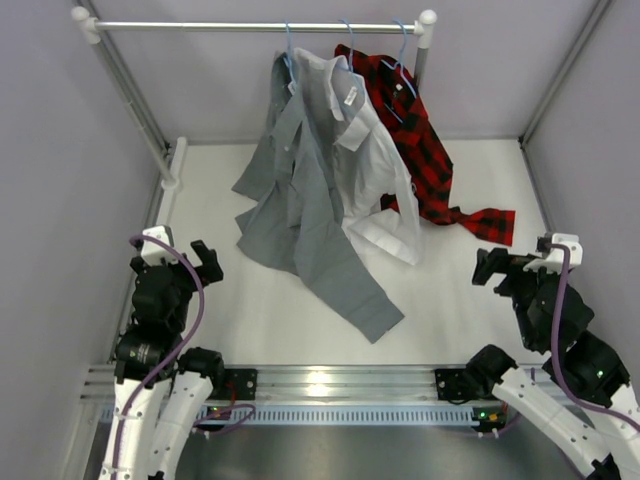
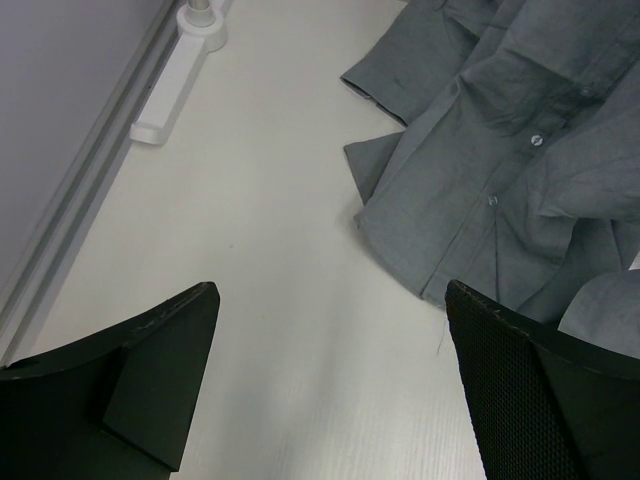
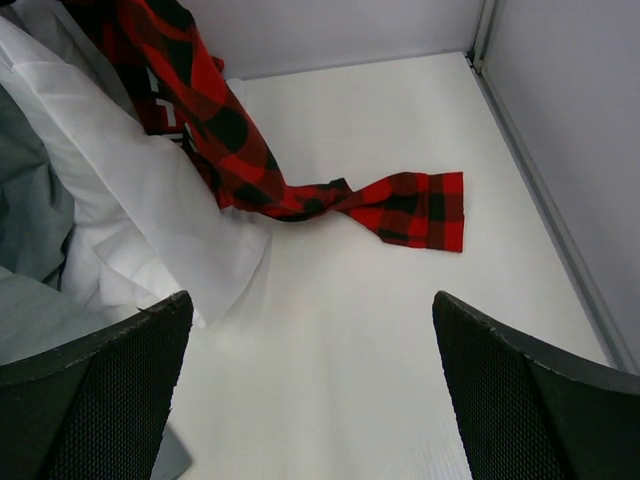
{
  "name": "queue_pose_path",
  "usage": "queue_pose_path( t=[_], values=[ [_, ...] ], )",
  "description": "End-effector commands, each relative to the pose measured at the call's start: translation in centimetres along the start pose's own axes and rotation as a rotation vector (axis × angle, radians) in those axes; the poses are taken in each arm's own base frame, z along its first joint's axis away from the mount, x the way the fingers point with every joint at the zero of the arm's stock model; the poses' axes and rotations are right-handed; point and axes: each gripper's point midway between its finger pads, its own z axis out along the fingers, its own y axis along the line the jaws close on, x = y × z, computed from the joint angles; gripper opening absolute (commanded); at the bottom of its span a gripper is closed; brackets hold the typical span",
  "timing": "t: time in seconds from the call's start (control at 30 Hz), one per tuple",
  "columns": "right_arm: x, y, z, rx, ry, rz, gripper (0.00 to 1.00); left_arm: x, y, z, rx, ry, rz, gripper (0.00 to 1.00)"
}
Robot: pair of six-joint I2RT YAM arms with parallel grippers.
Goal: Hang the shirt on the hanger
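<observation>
- Overhead, a white tubular rail [image 1: 250, 26] spans the back of the white worktop [image 1: 250, 310], and three garments hang from it side by side.
- The plain grey long-sleeved button-up shirt [image 1: 300, 190] is the leftmost. Its collar end sits up at the thin light-blue wire hanger [image 1: 289, 50] hooked on the rail. Its body and sleeves spill forward onto the worktop, the lowest tail lying between the two arms.
- How far the hanger reaches inside the grey shoulders cannot be told.
- A white collared shirt [image 1: 375, 165] hangs just to its right, touching and partly overlapping it.
- A red-and-black plaid shirt [image 1: 420, 150] hangs beyond that, one sleeve flat on the worktop toward the right wall.
- The left arm sits bent at the near left corner. The left pincer [image 2: 330, 300] faces the grey hem, its fingers spread wide apart, empty and clear of the cloth.
- The right arm sits bent at the near right corner. The right pincer [image 3: 312, 310] is likewise spread and empty, over bare worktop near the white cuff and plaid sleeve.
- Count: three shirts, three hanger hooks, one rail, two arms, two pincers.
</observation>
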Motion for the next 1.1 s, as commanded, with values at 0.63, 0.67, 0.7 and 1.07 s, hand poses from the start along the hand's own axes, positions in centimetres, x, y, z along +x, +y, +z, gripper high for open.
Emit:
queue_pose_path(
  t=[0.63,0.67,0.7,1.07],
  values=[
    [-0.3,1.1,1.2,0.018,0.06,-0.046,1.0,-0.7,-1.5,0.4,0.075,-0.028,0.012,0.98],
    [-0.3,1.1,1.2,0.02,0.061,-0.047,0.99,-0.7,-1.5,0.4,0.075,-0.026,0.014,0.98],
    [-0.2,1.2,1.3,0.019,0.063,-0.052,0.99,-0.8,-1.5,0.4,0.077,-0.029,0.012,0.98],
    [0.5,1.1,1.7,0.037,0.079,-0.07,0.99,-0.8,-1.5,0.4,0.077,-0.03,0.014,0.98]
  ],
)
